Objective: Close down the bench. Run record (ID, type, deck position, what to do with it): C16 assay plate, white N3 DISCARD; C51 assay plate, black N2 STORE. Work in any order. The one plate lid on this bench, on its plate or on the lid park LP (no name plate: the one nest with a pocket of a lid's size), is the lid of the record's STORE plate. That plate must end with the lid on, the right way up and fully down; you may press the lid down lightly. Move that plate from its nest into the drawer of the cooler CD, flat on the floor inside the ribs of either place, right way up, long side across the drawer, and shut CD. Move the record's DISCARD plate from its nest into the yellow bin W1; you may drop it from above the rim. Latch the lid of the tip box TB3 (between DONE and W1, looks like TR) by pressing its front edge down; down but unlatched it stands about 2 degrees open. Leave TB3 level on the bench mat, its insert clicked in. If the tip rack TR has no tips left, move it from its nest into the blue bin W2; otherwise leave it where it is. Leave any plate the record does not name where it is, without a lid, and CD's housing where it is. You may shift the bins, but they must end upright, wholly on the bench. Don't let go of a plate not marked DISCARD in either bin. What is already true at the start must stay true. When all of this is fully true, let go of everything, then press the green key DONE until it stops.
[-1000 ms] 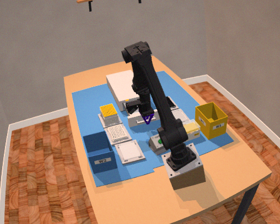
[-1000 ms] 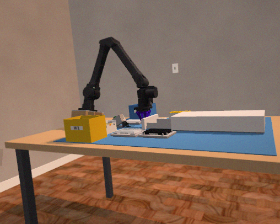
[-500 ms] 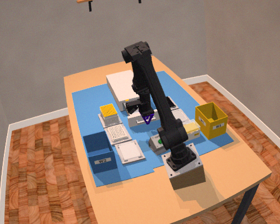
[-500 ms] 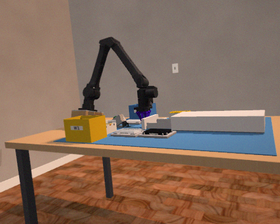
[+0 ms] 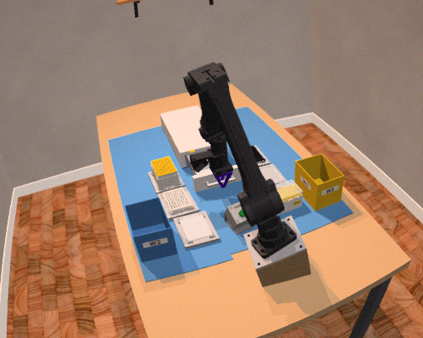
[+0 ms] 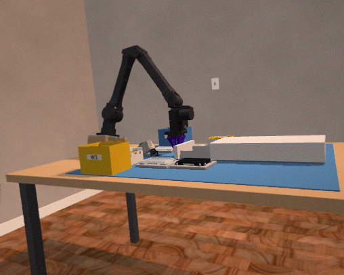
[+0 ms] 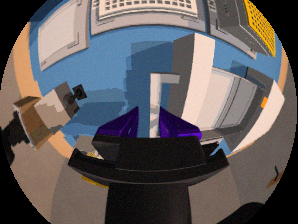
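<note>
Purple-fingered hand [image 5: 223,180] on the black arm, parked low over the front of the pulled-out white cooler drawer [image 5: 203,183]. Fingers only narrowly parted and not clamped on anything, so nothing actually grasped. In the wrist view, a white handle bar [image 7: 157,99] runs up between the purple fingers, looks loose in there.

Drawer pokes out of the long white cooler housing [image 5: 181,126] behind the hand, long side lying along the pull direction.

Black assay plate [image 6: 192,162] flat in its nest just beside the hand. Plain in the exterior view, mostly hidden behind the arm from the top. Yellow-tipped rack [image 5: 163,166] shows a full grid from the top, only a yellow sliver in the exterior view.
</note>
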Available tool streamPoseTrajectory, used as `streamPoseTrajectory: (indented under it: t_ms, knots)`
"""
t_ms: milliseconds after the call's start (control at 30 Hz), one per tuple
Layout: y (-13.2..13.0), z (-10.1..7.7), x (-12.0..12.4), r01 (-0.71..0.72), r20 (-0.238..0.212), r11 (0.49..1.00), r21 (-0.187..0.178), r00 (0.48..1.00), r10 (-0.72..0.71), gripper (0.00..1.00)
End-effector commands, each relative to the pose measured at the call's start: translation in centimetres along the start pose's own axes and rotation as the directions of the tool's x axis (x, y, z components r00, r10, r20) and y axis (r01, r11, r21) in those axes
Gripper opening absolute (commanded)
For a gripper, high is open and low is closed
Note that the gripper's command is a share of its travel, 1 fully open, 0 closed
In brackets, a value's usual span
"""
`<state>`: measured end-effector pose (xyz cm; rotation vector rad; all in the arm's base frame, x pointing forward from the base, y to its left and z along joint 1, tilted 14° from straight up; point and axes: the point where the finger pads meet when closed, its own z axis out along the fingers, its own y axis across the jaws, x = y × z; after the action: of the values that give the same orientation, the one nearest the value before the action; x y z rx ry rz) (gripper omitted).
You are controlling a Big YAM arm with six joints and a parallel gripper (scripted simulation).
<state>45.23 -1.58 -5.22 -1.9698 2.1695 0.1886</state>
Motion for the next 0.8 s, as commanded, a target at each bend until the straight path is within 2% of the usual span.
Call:
streamPoseTrajectory:
  t_ms: [0,333,433,500,767]
  knots:
    - [-0.1,-1.7,0.2,0.001,0.0,1.0,0.017,1.0,-0.001,0.3]
    - [-1.8,-4.0,0.1,0.008,-0.001,0.999,0.05,1.0,-0.008,0.3]
    - [-1.9,-3.9,0.2,0.002,-0.001,0.999,0.047,1.0,-0.002,0.3]
    - [-2.3,-4.7,0.2,0.007,-0.002,0.998,0.061,1.0,-0.007,0.3]
    - [-2.3,-5.8,0.2,0.008,-0.002,0.998,0.062,1.0,-0.008,0.3]
